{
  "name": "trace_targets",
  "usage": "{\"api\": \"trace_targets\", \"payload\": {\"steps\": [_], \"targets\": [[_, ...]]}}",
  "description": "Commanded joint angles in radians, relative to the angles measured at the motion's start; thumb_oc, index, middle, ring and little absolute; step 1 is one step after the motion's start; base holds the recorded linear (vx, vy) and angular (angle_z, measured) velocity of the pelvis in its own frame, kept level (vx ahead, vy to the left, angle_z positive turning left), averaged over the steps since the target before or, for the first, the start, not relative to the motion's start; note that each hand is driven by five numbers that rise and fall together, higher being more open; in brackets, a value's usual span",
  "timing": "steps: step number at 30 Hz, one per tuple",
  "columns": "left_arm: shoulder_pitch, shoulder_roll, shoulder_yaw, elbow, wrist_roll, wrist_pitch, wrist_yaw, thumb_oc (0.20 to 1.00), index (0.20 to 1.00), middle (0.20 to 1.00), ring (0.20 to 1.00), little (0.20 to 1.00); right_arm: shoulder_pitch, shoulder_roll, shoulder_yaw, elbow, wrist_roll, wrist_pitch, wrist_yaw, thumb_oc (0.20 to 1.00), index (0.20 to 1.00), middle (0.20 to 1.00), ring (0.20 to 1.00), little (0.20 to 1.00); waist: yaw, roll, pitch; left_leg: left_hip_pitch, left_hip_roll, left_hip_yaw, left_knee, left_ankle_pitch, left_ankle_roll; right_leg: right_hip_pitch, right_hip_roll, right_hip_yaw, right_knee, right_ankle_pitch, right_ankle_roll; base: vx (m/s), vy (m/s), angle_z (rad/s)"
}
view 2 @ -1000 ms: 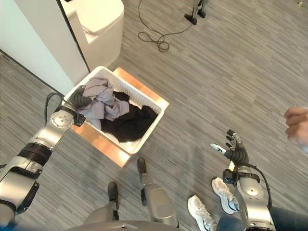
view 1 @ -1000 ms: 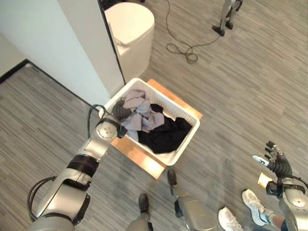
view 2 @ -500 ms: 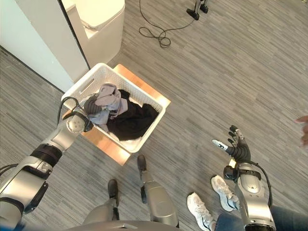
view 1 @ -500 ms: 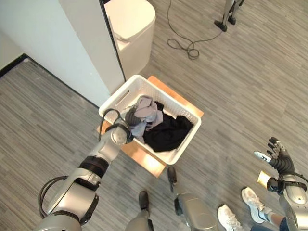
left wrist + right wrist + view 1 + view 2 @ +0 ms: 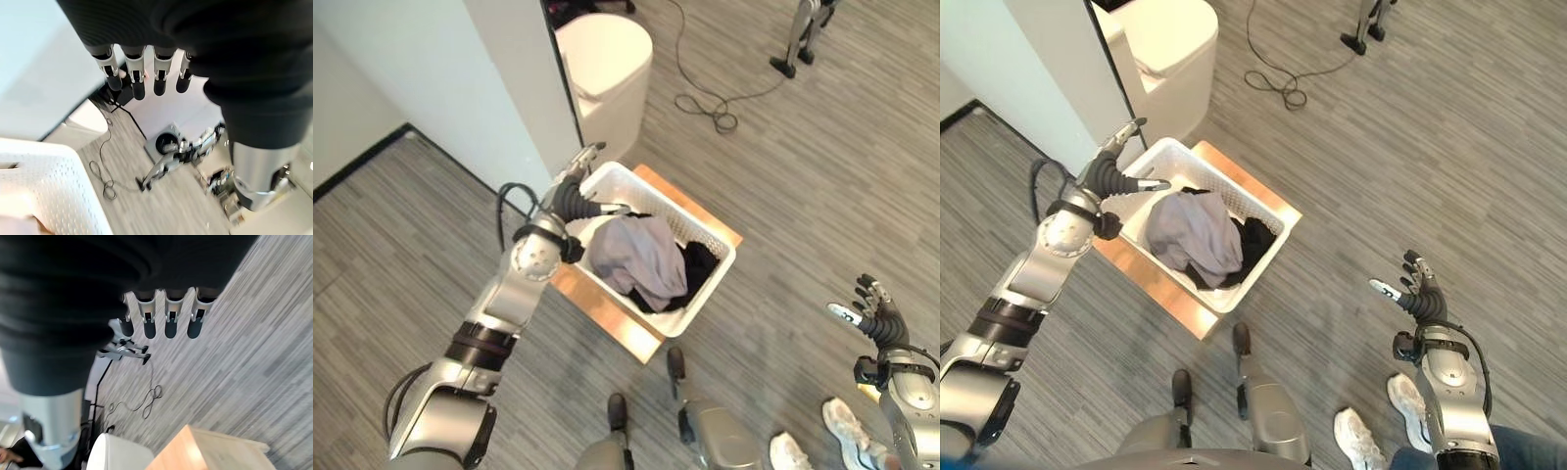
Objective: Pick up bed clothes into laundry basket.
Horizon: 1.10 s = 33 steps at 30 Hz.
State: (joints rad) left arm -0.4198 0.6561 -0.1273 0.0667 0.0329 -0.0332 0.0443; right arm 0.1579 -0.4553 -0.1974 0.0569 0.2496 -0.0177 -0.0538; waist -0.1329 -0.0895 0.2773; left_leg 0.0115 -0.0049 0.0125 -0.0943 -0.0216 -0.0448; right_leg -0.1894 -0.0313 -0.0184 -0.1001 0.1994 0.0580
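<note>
Now that the left hand [image 5: 1116, 168] has let go and lifted, fingers spread and empty, over the basket's [image 5: 1264, 243] far corner, the grey garment [image 5: 1193, 233] lies inside on the dark clothes [image 5: 1254, 238], so this load looks delivered, while the right hand [image 5: 1413, 291] hangs open and idle.

Left hand [image 5: 576, 193] raised on an outstretched arm, fingers straight and spread. Right hand [image 5: 1414, 292] low at the side, fingers open, pointing forward.
</note>
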Motion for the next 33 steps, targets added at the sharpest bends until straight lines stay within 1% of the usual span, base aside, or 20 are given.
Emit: {"api": "trace_targets", "payload": {"steps": [1, 2, 3, 4, 5, 8, 11, 15, 16, 20, 23, 25, 26, 27, 28, 29, 30, 31, 32, 33], "targets": [[0.16, 0.033, 0.122, -0.052, -0.236, -0.116, 0.011, 1.0, 1.0, 1.0, 1.0, 1.0, -0.02, -0.009, -0.082, -0.038, -0.01, -0.046, 0.001, 1.0, 1.0, 1.0, 1.0, 1.0, 0.06, 0.027, -0.112, -0.053, 0.025, 0.024, 0.007, 0.017, -0.001, 0.099, -0.028, -0.043, 0.013, -0.14, 0.07, 0.06, 0.0, 0.11], [0.172, 0.033, 0.13, -0.06, -0.24, -0.115, 0.008, 1.0, 1.0, 1.0, 1.0, 1.0, -0.019, -0.011, -0.077, -0.038, -0.01, -0.046, 0.001, 1.0, 1.0, 1.0, 1.0, 1.0, 0.055, 0.027, -0.114, -0.051, 0.025, 0.024, 0.007, 0.016, -0.001, 0.101, -0.027, -0.043, 0.013, -0.141, 0.07, 0.06, -0.003, 0.01], [0.239, 0.006, 0.183, -0.077, -0.287, -0.132, 0.018, 1.0, 1.0, 1.0, 1.0, 1.0, -0.026, -0.004, -0.069, -0.036, -0.006, -0.051, 0.002, 1.0, 1.0, 1.0, 1.0, 1.0, 0.067, 0.029, -0.121, -0.043, 0.024, 0.019, 0.007, 0.014, 0.0, 0.112, -0.029, -0.047, 0.013, -0.145, 0.067, 0.05, 0.003, 0.05], [0.356, -0.057, 0.267, -0.119, -0.343, -0.155, 0.014, 1.0, 1.0, 1.0, 1.0, 1.0, -0.031, 0.02, -0.07, -0.038, 0.001, -0.064, 0.01, 1.0, 1.0, 1.0, 1.0, 1.0, 0.091, 0.03, -0.132, -0.031, 0.019, 0.007, 0.007, 0.011, 0.003, 0.129, -0.033, -0.055, 0.013, -0.152, 0.063, 0.05, 0.004, 0.09], [0.37, -0.06, 0.276, -0.13, -0.344, -0.152, 0.011, 1.0, 1.0, 1.0, 1.0, 1.0, -0.029, 0.017, -0.064, -0.039, 0.001, -0.065, 0.011, 1.0, 1.0, 1.0, 1.0, 1.0, 0.086, 0.031, -0.134, -0.028, 0.019, 0.007, 0.007, 0.01, 0.003, 0.132, -0.033, -0.055, 0.013, -0.153, 0.063, 0.04, 0.004, 0.22], [0.533, -0.23, 0.363, -0.149, -0.456, -0.184, 0.023, 1.0, 1.0, 1.0, 1.0, 1.0, -0.032, 0.07, -0.038, -0.035, 0.04, -0.093, 0.016, 1.0, 1.0, 1.0, 1.0, 1.0, 0.118, 0.036, -0.147, -0.005, 0.009, -0.02, 0.007, 0.006, 0.011, 0.17, -0.042, -0.074, 0.013, -0.164, 0.056, 0.03, 0.011, 0.27], [0.699, -0.405, 0.397, -0.111, -0.569, -0.174, -0.012, 1.0, 1.0, 1.0, 1.0, 1.0, 0.021, 0.125, -0.033, -0.041, 0.068, -0.103, 0.044, 1.0, 1.0, 1.0, 1.0, 1.0, 0.158, 0.042, -0.155, 0.009, 0.001, -0.051, 0.007, 0.006, 0.021, 0.199, -0.048, -0.105, 0.013, -0.177, 0.049, 0.01, 0.006, 0.33], [0.772, -0.455, 0.401, -0.073, -0.621, -0.146, -0.024, 1.0, 1.0, 1.0, 1.0, 1.0, 0.043, 0.138, -0.02, -0.056, 0.056, -0.088, 0.056, 1.0, 1.0, 1.0, 1.0, 1.0, 0.181, 0.045, -0.167, 0.009, -0.006, -0.074, 0.008, 0.01, 0.026, 0.21, -0.056, -0.125, 0.013, -0.182, 0.052, 0.01, 0.009, 0.32], [0.774, -0.457, 0.397, -0.065, -0.628, -0.136, -0.023, 1.0, 1.0, 1.0, 1.0, 1.0, 0.041, 0.137, -0.011, -0.062, 0.053, -0.083, 0.056, 1.0, 1.0, 1.0, 1.0, 1.0, 0.186, 0.046, -0.169, 0.007, -0.008, -0.082, 0.009, 0.012, 0.028, 0.212, -0.058, -0.133, 0.013, -0.182, 0.053, 0.0, 0.016, 0.28], [0.774, -0.424, 0.405, -0.116, -0.531, -0.14, 0.002, 1.0, 1.0, 1.0, 1.0, 1.0, 0.039, 0.151, -0.006, -0.077, 0.066, -0.085, 0.051, 1.0, 1.0, 1.0, 1.0, 1.0, 0.213, 0.049, -0.173, 0.005, -0.019, -0.12, 0.014, 0.015, 0.031, 0.229, -0.07, -0.167, 0.024, -0.192, 0.054, 0.01, 0.019, 0.25], [0.75, -0.436, 0.395, -0.123, -0.559, -0.147, 0.016, 1.0, 1.0, 1.0, 1.0, 1.0, 0.032, 0.166, 0.001, -0.086, 0.093, -0.098, 0.042, 1.0, 1.0, 1.0, 1.0, 1.0, 0.24, 0.058, -0.172, 0.0, -0.025, -0.169, 0.033, 0.011, 0.037, 0.225, -0.093, -0.205, 0.106, -0.229, 0.052, 0.0, 0.018, 0.45], [0.732, -0.428, 0.382, -0.111, -0.558, -0.147, 0.025, 1.0, 1.0, 1.0, 1.0, 1.0, 0.029, 0.174, 0.0, -0.091, 0.111, -0.111, 0.043, 1.0, 1.0, 1.0, 1.0, 1.0, 0.253, 0.068, -0.148, -0.027, -0.042, -0.225, 0.106, -0.006, 0.041, 0.201, -0.125, -0.222, 0.233, -0.272, 0.042, -0.04, 0.004, 0.51], [0.718, -0.419, 0.367, -0.1, -0.553, -0.146, 0.029, 1.0, 1.0, 1.0, 1.0, 1.0, 0.044, 0.173, -0.002, -0.099, 0.104, -0.114, 0.04, 1.0, 1.0, 1.0, 1.0, 1.0, 0.262, 0.077, -0.13, -0.033, -0.056, -0.286, 0.127, -0.005, 0.038, 0.19, -0.141, -0.221, 0.308, -0.285, 0.034, -0.05, -0.027, 0.69], [0.712, -0.413, 0.357, -0.096, -0.552, -0.146, 0.03, 1.0, 1.0, 1.0, 1.0, 1.0, 0.063, 0.177, -0.007, -0.109, 0.096, -0.112, 0.038, 1.0, 1.0, 1.0, 1.0, 1.0, 0.243, 0.079, -0.123, -0.041, -0.075, -0.357, 0.13, 0.01, 0.036, 0.17, -0.159, -0.216, 0.383, -0.275, 0.037, -0.05, -0.189, 1.11], [0.703, -0.402, 0.337, -0.074, -0.549, -0.147, 0.035, 1.0, 1.0, 1.0, 1.0, 1.0, 0.093, 0.185, -0.027, -0.113, 0.087, -0.114, 0.039, 1.0, 1.0, 1.0, 1.0, 1.0, 0.183, 0.076, -0.115, -0.042, -0.091, -0.462, 0.137, 0.024, 0.023, 0.141, -0.074, -0.003, 0.418, -0.301, 0.04, -0.02, -0.221, 1.87], [0.704, -0.408, 0.332, -0.068, -0.552, -0.15, 0.029, 1.0, 1.0, 1.0, 1.0, 1.0, 0.109, 0.186, -0.035, -0.111, 0.095, -0.112, 0.054, 1.0, 1.0, 1.0, 1.0, 1.0, 0.158, 0.078, -0.123, -0.056, -0.097, -0.5, 0.142, 0.037, 0.009, 0.151, -0.015, 0.141, 0.362, -0.345, 0.032, -0.01, -0.201, 2.31], [0.704, -0.408, 0.331, -0.069, -0.553, -0.15, 0.029, 1.0, 1.0, 1.0, 1.0, 1.0, 0.11, 0.186, -0.035, -0.111, 0.096, -0.112, 0.055, 1.0, 1.0, 1.0, 1.0, 1.0, 0.159, 0.08, -0.124, -0.059, -0.095, -0.499, 0.141, 0.04, 0.008, 0.15, -0.013, 0.142, 0.356, -0.339, 0.032, 0.02, -0.104, 2.59], [0.704, -0.409, 0.333, -0.07, -0.547, -0.156, 0.027, 1.0, 1.0, 1.0, 1.0, 1.0, 0.118, 0.184, -0.041, -0.101, 0.105, -0.118, 0.064, 1.0, 1.0, 1.0, 1.0, 1.0, 0.144, 0.079, -0.126, -0.076, -0.114, -0.547, 0.158, 0.049, 0.004, 0.159, 0.044, 0.313, 0.319, -0.362, 0.023, -0.03, -0.121, 3.18], [0.702, -0.401, 0.344, -0.081, -0.539, -0.173, 0.042, 1.0, 1.0, 1.0, 1.0, 1.0, 0.128, 0.169, -0.066, -0.1, 0.095, -0.137, 0.048, 1.0, 1.0, 1.0, 1.0, 1.0, 0.155, 0.075, -0.12, -0.09, -0.109, -0.536, 0.161, 0.047, -0.009, 0.161, 0.048, 0.323, 0.285, -0.357, 0.004, -0.07, -0.249, 2.7], [0.713, -0.406, 0.348, -0.093, -0.518, -0.166, 0.032, 1.0, 1.0, 1.0, 1.0, 1.0, 0.146, 0.176, -0.062, -0.102, 0.122, -0.122, 0.073, 1.0, 1.0, 1.0, 1.0, 1.0, 0.181, 0.072, -0.115, -0.11, -0.107, -0.552, 0.172, 0.053, -0.021, 0.186, 0.042, 0.299, 0.248, -0.364, -0.007, -0.1, -0.187, 2.49]]}}
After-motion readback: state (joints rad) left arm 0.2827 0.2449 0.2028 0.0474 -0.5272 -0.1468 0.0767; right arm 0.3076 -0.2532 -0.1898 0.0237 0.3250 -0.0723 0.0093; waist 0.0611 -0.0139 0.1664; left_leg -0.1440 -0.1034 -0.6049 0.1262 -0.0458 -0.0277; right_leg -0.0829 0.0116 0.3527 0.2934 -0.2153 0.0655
